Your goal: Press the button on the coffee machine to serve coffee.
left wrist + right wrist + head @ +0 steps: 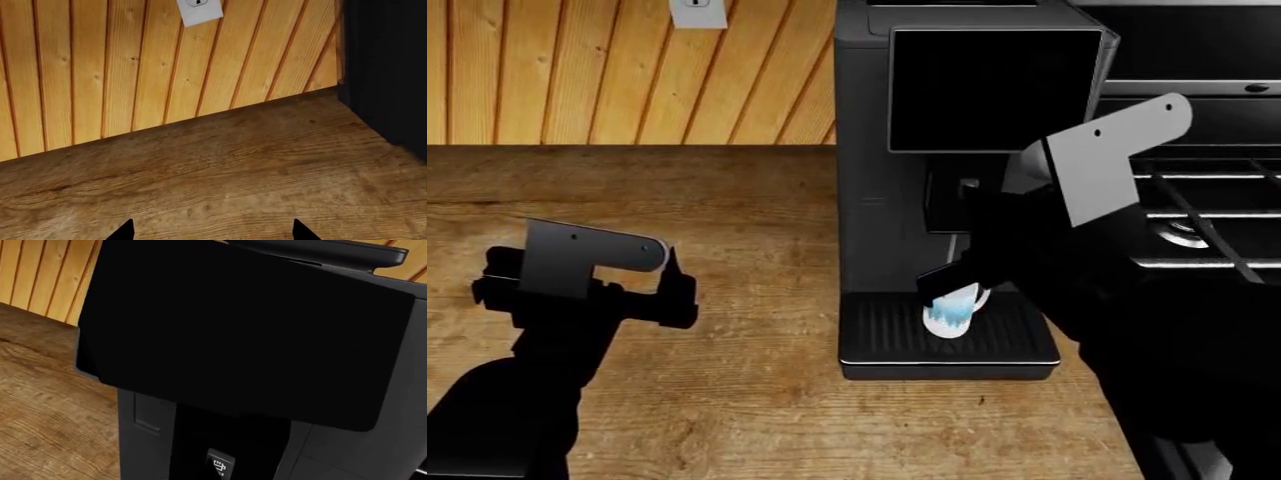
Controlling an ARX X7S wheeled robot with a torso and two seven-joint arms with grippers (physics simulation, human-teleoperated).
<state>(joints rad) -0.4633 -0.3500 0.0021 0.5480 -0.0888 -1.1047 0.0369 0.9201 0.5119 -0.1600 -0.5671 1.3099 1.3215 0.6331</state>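
Observation:
The coffee machine (868, 150) stands at the back of the wooden counter, with its black screen panel (994, 90) on top. A white-and-blue mug (954, 312) sits on its ribbed drip tray (888, 335). My right gripper (941, 280) reaches in front of the spout block, just above the mug, and looks shut and empty. The right wrist view shows the screen panel (240, 335) close up and, below it, the button (221, 465), a small dark key with a pale cup symbol. My left gripper (678, 290) is open and empty over the counter, left of the machine; its fingertips (123, 232) show in the left wrist view.
A wood-panelled wall with a white outlet (698, 12) runs behind the counter (734, 200). A black stove with grates (1208, 220) stands right of the machine. The machine's dark side (387, 70) fills one edge of the left wrist view.

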